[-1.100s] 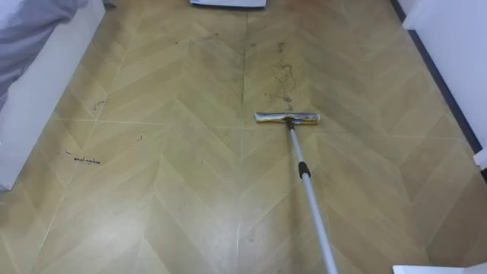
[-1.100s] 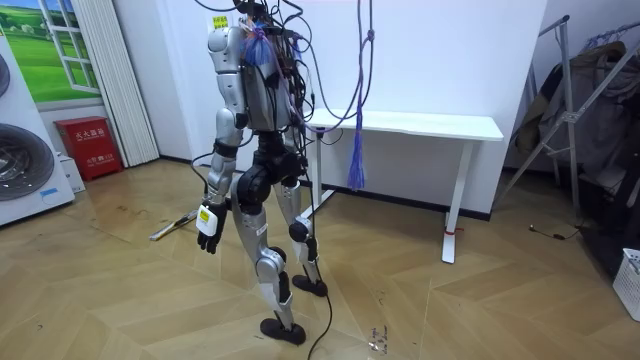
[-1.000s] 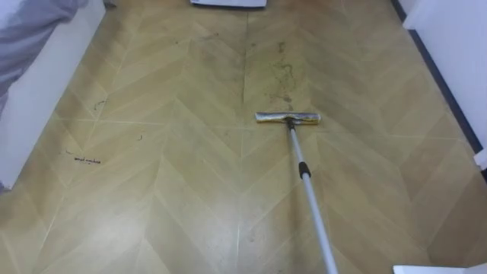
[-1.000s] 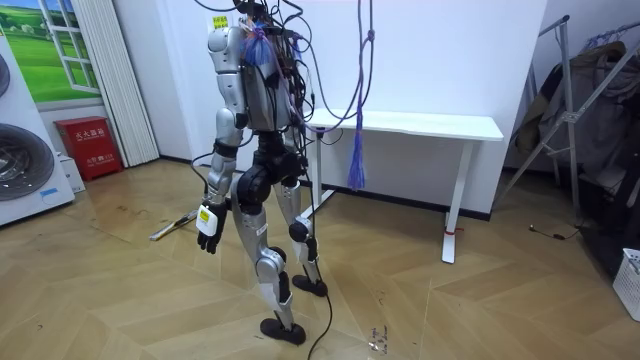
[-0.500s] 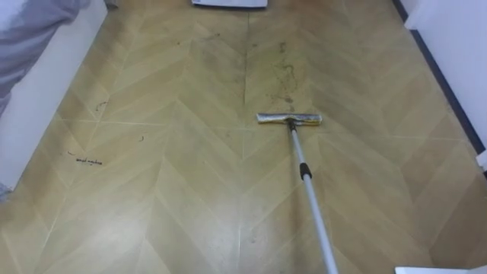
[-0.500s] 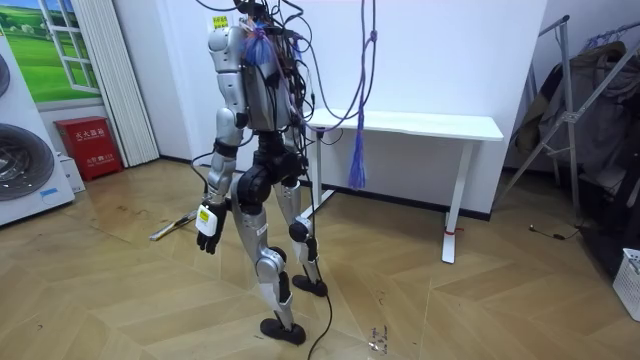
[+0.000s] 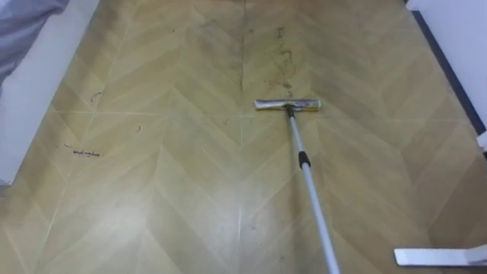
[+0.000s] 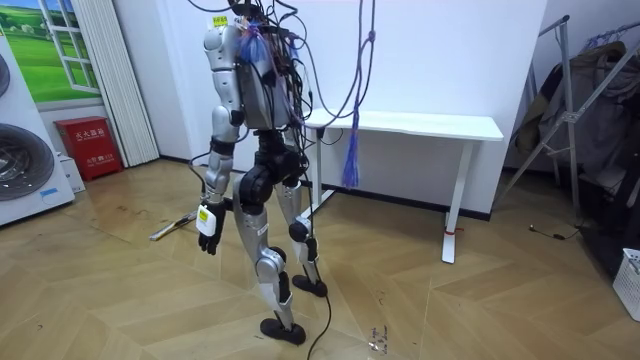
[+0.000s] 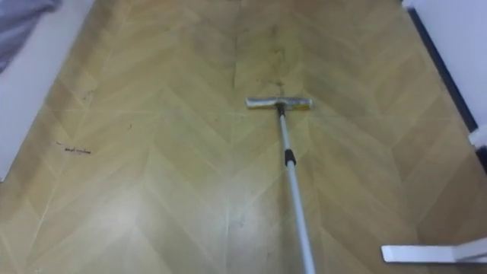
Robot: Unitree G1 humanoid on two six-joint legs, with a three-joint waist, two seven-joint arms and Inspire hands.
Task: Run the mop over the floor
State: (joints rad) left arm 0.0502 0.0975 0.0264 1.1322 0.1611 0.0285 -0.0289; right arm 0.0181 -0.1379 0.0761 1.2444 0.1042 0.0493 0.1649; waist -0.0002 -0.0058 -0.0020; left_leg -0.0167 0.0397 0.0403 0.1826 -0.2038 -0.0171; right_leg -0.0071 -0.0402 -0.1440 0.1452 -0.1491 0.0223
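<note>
**Leaning into the stroke, mop head still short of the dirt**

You have a small shift of the whole robot here, not a full sweep. Across the floor (image 7: 152, 198) both eye views have slid as one, and more of the white bar (image 7: 437, 257) now shows at the lower right, so the camera itself has moved. The room view agrees: the upper body has tipped a touch toward the room view's left, with the robot standing in front of the white bench (image 8: 420, 125).

The mop (image 7: 304, 164) runs up from the lower edge. Its head (image 7: 288, 104) lies flat on the floor just short of the dark smears (image 7: 283, 65), not on them. Measured against the smears just ahead, the head seems to have stayed in place. Take that as no push so far, with the dirty patch yet to be wiped.

The left hand (image 8: 208, 222) hangs beside the thigh, well apart from the pole, and its fingers are too small to read. You cannot tell what grips the pole's near end.
</note>
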